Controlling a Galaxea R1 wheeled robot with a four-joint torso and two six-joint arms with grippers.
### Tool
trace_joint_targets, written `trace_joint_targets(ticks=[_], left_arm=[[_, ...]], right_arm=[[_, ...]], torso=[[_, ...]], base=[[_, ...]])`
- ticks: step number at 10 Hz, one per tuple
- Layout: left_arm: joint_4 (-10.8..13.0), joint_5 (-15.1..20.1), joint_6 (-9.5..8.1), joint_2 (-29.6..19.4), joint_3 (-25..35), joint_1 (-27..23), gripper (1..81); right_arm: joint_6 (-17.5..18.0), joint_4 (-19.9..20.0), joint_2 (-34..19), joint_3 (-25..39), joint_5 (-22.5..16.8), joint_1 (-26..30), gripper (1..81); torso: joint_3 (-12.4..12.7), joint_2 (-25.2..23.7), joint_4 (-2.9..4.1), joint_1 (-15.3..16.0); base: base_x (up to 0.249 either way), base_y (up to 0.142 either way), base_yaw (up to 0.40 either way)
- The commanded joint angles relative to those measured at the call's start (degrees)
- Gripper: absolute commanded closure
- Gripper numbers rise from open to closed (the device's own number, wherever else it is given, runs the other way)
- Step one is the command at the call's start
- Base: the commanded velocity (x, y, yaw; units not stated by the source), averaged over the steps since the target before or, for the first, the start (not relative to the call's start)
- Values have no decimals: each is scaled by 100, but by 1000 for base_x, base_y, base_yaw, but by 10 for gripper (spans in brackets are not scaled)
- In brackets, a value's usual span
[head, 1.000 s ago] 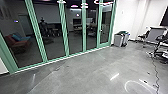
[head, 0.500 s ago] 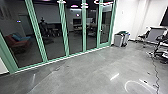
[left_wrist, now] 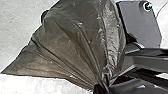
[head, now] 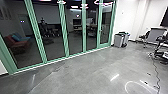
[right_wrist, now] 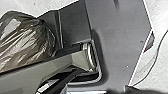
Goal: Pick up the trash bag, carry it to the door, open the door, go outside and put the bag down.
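The dark, translucent trash bag (left_wrist: 67, 37) fans out large in the left wrist view. Its folds draw together to a tight neck at my left gripper (left_wrist: 102, 86), which is shut on it. Part of the bag (right_wrist: 22, 41), bulging and shiny, shows in the right wrist view beside the robot's own dark parts. How my right gripper stands cannot be made out. In the head view a green-framed glass door (head: 107, 45) with a handle stands at the right end of the glass wall, closed as far as I can see.
Grey bins (head: 120, 40) stand by the white wall just right of the glass. Farther right are office chairs (head: 161, 42) and a dark cable (head: 156, 68) across the floor. Behind the glass are a red seat (head: 17, 44) and furniture, dimly lit.
The head view has shifted very slightly. A small bluish light in the left glass pane appears farther right than before.
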Motion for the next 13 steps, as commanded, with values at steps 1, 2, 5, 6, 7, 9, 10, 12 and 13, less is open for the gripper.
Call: trace_joint_targets(ticks=[1, 2, 5, 6, 7, 9, 10, 12, 13], left_arm=[[-4, 329, 29, -24, -15, -377, 811], [-4, 329, 29, -24, -15, -377, 811], [5, 329, 29, -15, -15, -377, 811], [5, 329, 29, -15, -15, -377, 811], [5, 329, 29, -15, -7, -377, 811], [-4, 329, 29, -15, -15, -377, 811], [-4, 329, 29, -24, -15, -377, 811], [-13, 320, 29, -15, -6, -368, 811], [-13, 320, 29, -24, -7, -368, 811]], right_arm=[[-19, -67, 37, 33, -316, 262, 10], [-19, -59, 37, 33, -316, 271, 10], [-19, -67, 37, 33, -316, 271, 10], [-19, -59, 37, 33, -316, 271, 10], [-19, -59, 37, 33, -316, 263, 10], [-19, -59, 37, 33, -316, 262, 10], [-19, -59, 37, 33, -316, 271, 10], [-19, -59, 37, 33, -316, 262, 10], [-19, -59, 37, 33, -316, 262, 10]], torso=[[0, 0, 0, -2], [0, 2, 0, 0], [471, 2, 0, 0], [225, 2, 0, 2], [343, 0, 0, 0], [402, -2, 0, -9], [384, -2, -280, -9], [376, -2, -95, -9], [376, -2, -195, -9]], base=[[102, 0, 0], [109, 0, 0], [111, 0, 0], [111, 0, 0], [111, 0, 0], [111, 0, 0], [111, 0, 0], [111, 0, 0], [111, 0, 0]])
